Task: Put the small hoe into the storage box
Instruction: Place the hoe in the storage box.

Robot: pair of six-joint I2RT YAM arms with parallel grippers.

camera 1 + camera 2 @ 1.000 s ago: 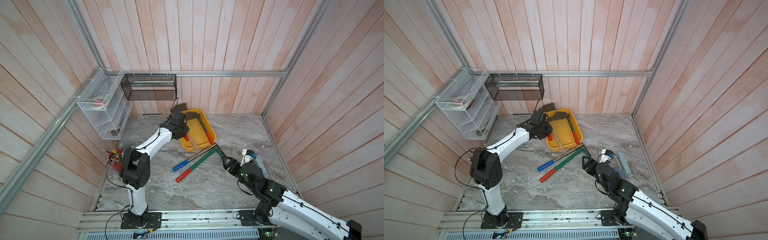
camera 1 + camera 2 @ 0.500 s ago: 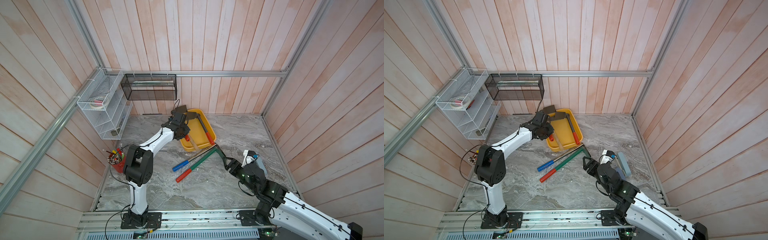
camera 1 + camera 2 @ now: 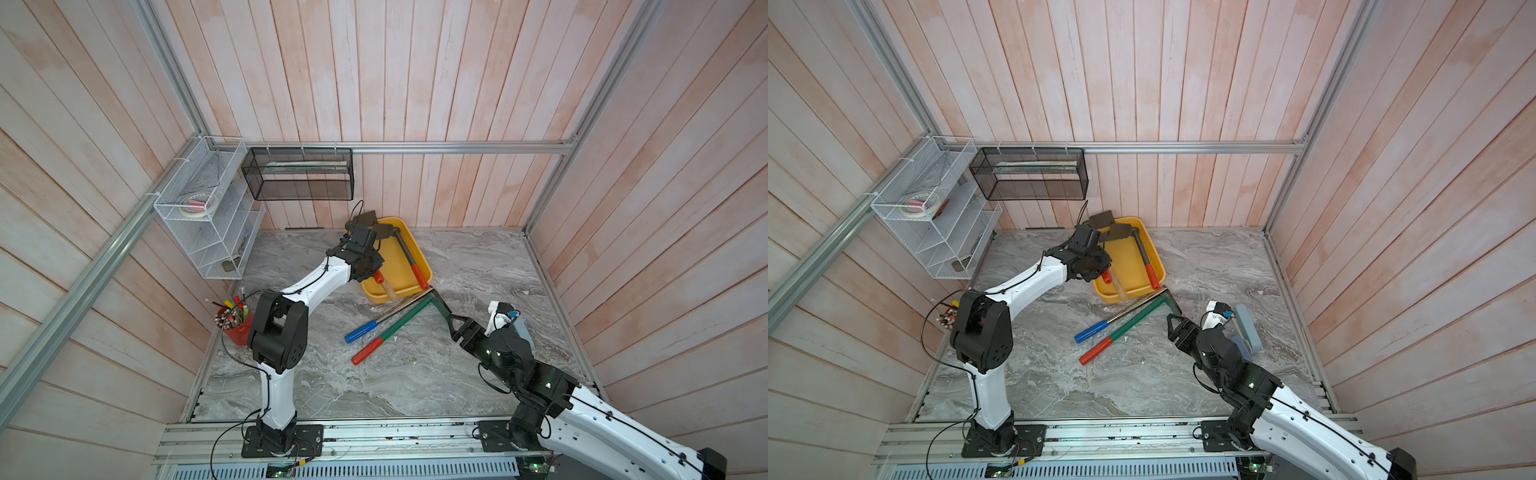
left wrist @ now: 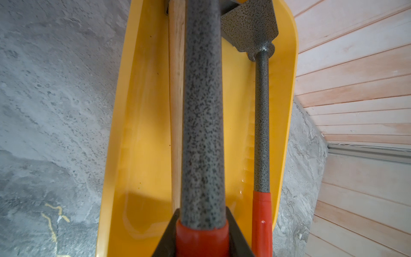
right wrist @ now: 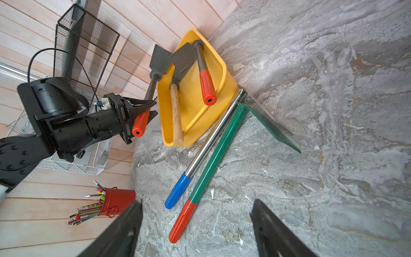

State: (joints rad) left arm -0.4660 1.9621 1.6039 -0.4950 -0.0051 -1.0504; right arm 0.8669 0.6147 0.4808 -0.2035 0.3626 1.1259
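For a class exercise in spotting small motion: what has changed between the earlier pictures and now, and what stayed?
The left arm swung slightly, carrying the left gripper, shut on the small hoe, a little toward the storage box. Nothing was grasped or released. The open right gripper, the blue-handled tool and the green-shafted tool stayed put.

Marble tabletop [image 3: 374, 382]: storage box [image 3: 397, 266], pencil cup [image 3: 237, 328], tools [image 3: 399, 324]

We're looking into a robot lab test cell: pale plank walls [image 3: 395, 83] boxed in by aluminium framing [image 3: 457, 147], with a grey marble-look worktop [image 3: 374, 386]. The left arm [image 3: 276, 390] and right arm [image 3: 615, 424] are bolted to a slotted base rail [image 3: 395, 440], and a wire rack [image 3: 195, 224] and mesh basket [image 3: 299, 183] hang on the walls.
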